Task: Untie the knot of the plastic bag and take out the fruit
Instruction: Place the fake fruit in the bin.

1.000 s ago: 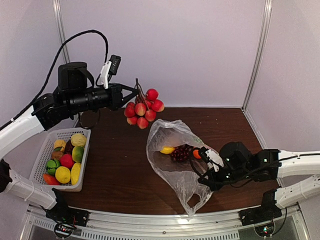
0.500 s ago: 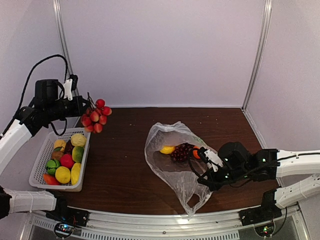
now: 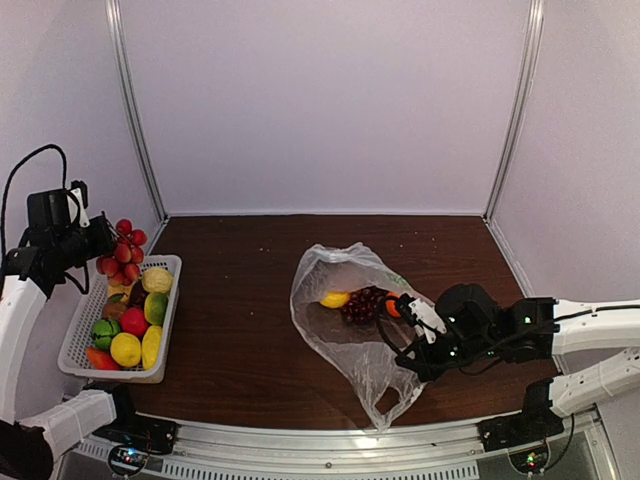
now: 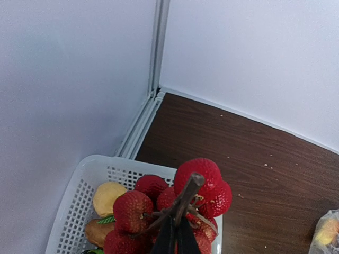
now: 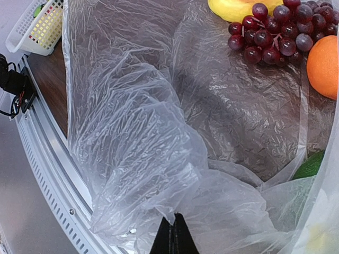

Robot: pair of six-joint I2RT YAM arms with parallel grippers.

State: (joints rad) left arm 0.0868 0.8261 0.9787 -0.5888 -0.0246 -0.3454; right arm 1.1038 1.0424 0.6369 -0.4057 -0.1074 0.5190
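Red fruit (image 3: 122, 250) held above crowded basket (image 3: 172, 318), plastic bag (image 3: 345, 345) well apart

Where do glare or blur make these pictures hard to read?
Top external view: a spot of glare on the metal rail at the near edge. Right wrist view: white glints on the creases of the plastic bag, yet the grapes are sharp. Left wrist view: the red fruit is sharp, but the left gripper at the bottom edge is dark and soft.

Closed tool (image 5: 171, 230) pinches plastic bag (image 5: 132, 121) holding grapes (image 5: 280, 29), orange (image 5: 324, 66), perhaps a lime (image 5: 318, 165).
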